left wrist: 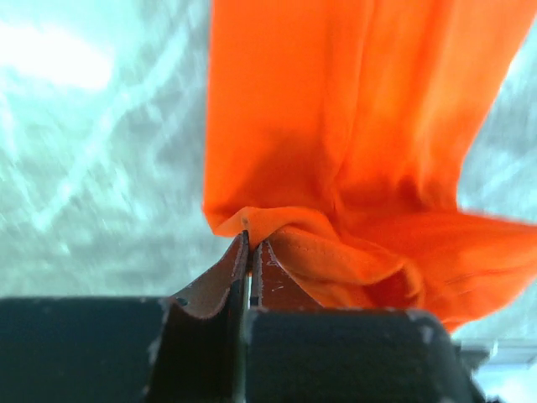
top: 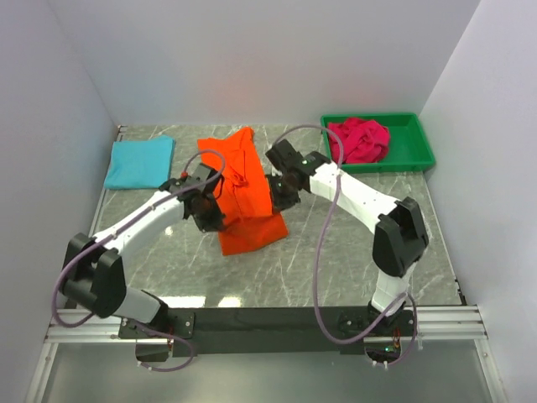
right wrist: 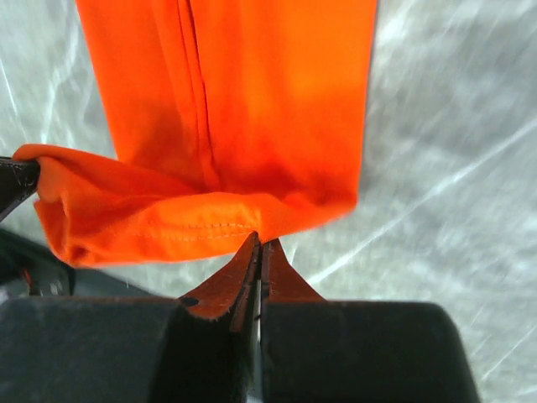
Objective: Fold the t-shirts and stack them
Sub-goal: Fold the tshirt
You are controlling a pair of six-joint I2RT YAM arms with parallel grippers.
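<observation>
The bright orange t-shirt (top: 245, 197) lies as a long strip down the middle of the table, partly lifted. My left gripper (top: 204, 210) is shut on its left edge; the left wrist view shows the cloth (left wrist: 352, 168) pinched at the fingertips (left wrist: 252, 243). My right gripper (top: 279, 195) is shut on its right edge; the right wrist view shows the hemmed fold (right wrist: 210, 168) pinched there (right wrist: 258, 242). The light turquoise-blue t-shirt (top: 140, 161) lies folded at the far left. The crimson-pink t-shirt (top: 359, 139) lies crumpled in the bin.
A green plastic bin (top: 411, 149) stands at the far right. White walls close the table on three sides. The grey marbled tabletop (top: 336, 260) shows in front of the orange shirt.
</observation>
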